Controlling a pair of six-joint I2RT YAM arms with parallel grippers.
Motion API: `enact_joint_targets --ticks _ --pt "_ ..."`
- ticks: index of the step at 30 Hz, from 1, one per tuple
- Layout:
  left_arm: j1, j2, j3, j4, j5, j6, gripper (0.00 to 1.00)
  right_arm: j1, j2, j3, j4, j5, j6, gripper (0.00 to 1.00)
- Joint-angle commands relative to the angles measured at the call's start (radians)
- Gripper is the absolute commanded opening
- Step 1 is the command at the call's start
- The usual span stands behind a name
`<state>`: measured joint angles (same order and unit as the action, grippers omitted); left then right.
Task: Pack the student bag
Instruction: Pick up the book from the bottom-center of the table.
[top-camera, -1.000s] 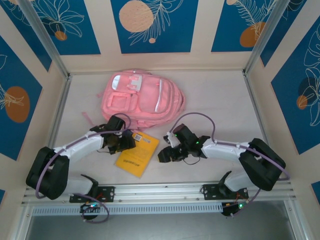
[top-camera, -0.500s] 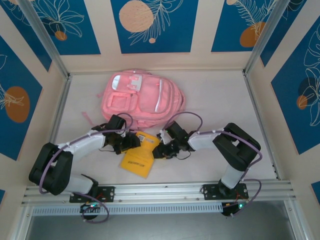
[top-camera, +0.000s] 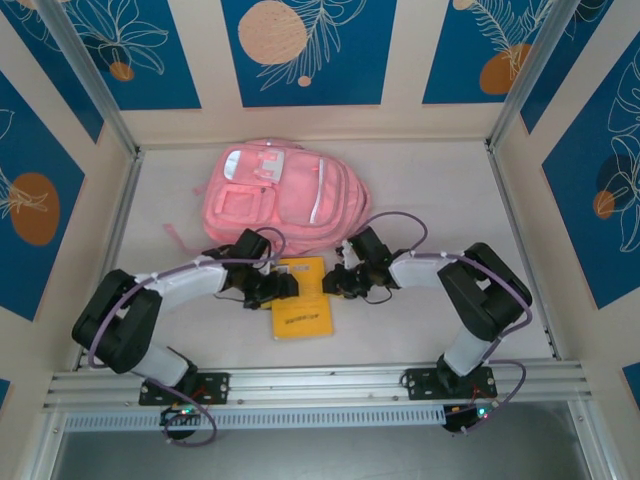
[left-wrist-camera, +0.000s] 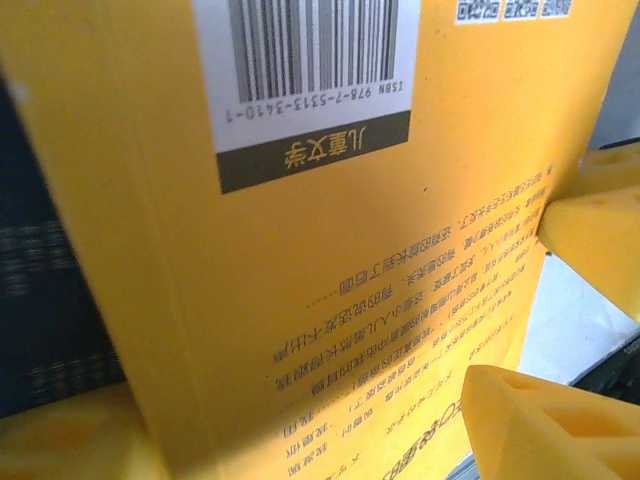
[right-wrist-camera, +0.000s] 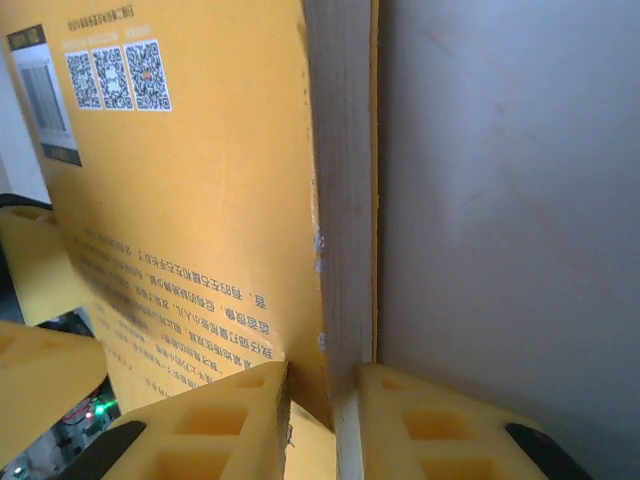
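Pink student bag (top-camera: 283, 192) flat — yellow book (top-camera: 300, 297) outside it, clamped by right gripper only.

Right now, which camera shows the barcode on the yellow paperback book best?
The left wrist view: the yellow paperback book's barcode is large and sharp there. The right wrist view shows it small at the cover's left edge. The top external view shows the whole book, its barcode too tiny to read.

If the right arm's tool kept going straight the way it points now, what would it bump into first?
The right tool points leftward and is already closed on the edge of the yellow book. Pushing on, it would likely meet the left tool, open at the book's opposite edge, though depth is hard to judge here.
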<state>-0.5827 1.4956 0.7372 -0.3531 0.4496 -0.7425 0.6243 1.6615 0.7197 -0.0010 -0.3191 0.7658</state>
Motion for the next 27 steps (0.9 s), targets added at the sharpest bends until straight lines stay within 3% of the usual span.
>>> enact_joint_targets --ticks 1,15,27 --pt "-0.034 0.040 0.030 0.050 0.076 0.003 0.70 0.009 -0.035 -0.041 -0.061 0.041 -0.006 0.24" --pt "-0.037 -0.122 0.078 0.105 0.112 -0.009 0.44 0.031 -0.025 -0.079 -0.029 0.049 0.018 0.23" --pt "-0.047 -0.042 0.016 0.223 0.131 -0.063 0.29 0.031 -0.036 -0.084 -0.018 0.038 0.028 0.22"
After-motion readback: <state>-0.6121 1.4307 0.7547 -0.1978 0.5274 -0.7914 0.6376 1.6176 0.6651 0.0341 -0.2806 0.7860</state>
